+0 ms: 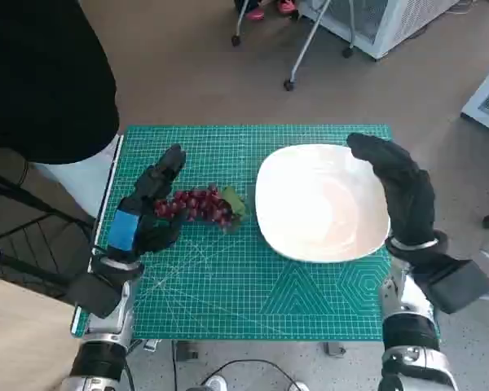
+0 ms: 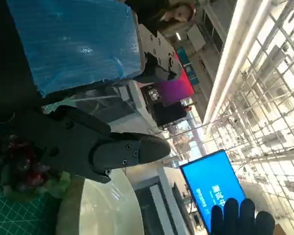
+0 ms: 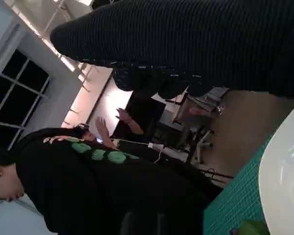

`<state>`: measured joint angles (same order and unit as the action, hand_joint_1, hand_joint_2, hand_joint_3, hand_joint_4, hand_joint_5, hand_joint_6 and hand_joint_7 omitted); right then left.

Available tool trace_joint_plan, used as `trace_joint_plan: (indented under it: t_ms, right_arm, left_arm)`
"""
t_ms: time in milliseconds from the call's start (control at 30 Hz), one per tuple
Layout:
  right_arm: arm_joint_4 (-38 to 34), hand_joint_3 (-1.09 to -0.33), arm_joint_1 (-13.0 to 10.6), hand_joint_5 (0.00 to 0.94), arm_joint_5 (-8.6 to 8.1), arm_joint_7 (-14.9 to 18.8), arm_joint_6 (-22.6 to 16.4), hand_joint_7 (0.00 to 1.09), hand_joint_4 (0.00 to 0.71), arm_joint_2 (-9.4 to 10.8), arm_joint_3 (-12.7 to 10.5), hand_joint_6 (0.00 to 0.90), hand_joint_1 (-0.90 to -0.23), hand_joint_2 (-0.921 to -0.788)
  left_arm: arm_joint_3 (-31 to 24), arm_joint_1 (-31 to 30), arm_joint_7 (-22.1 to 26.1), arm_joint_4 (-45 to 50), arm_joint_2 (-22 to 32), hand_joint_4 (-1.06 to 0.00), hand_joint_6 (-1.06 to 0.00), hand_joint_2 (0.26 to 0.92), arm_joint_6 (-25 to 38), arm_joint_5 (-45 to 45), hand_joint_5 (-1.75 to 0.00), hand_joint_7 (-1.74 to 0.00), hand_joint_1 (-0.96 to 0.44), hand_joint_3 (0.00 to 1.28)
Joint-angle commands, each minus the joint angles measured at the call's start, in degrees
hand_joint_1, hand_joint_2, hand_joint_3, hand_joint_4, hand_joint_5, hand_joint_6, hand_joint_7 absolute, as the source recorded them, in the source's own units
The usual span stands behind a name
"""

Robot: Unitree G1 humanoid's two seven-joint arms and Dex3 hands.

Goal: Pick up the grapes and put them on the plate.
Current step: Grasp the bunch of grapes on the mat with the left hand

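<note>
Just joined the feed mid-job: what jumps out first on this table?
A big white plate sits on the right half of the green cutting mat, with the gloved right hand at its right edge. Left of the plate lie the red grapes, with the left hand well above their left end.

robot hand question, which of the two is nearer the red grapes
The left robot hand, black with blue tape, hovers well above the red grape bunch on the green cutting mat. The gloved right robot hand hovers at the white plate.

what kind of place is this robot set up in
Probably an indoor lab or demo hall, not a home. A green cutting mat covers the small table, chairs on castors stand on the floor behind it, and the left wrist view shows a high ceiling with strip lights and a blue screen.
</note>
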<state>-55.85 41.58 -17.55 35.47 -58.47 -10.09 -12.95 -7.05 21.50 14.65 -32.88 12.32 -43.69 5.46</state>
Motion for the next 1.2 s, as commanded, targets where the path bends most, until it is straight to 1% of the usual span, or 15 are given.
trace_joint_plan:
  t_ms: [33, 367, 1200]
  right_arm:
    - [0.06, -0.557, -0.87, 0.001, 0.54, 0.15, 0.12, 0.0, 0.236, 0.03, 0.28, 0.241, -0.485, -0.921]
    - [0.37, -0.557, -1.31, 0.001, 0.28, 0.33, 0.09, 0.0, 0.236, 0.04, 0.21, 0.241, -0.486, -0.921]
    - [1.74, -0.565, -2.52, 0.0, 0.42, -0.07, 0.15, 0.0, 0.232, 0.09, 0.27, 0.238, -0.479, -0.921]
  left_arm:
    - [0.04, 0.24, -0.02, 0.84, 0.18, -0.38, -0.4, 0.921, 0.06, -0.01, 0.0, -0.04, -0.43, 0.38]
    - [0.2, 0.07, -0.22, 1.37, 0.05, -0.38, -0.4, 0.921, 0.09, -0.4, 0.0, -0.04, -0.43, 0.38]
    - [0.43, -0.18, -0.19, 1.72, -0.12, -0.38, -0.4, 0.921, 0.55, -0.46, 0.0, -0.04, -0.43, 0.39]
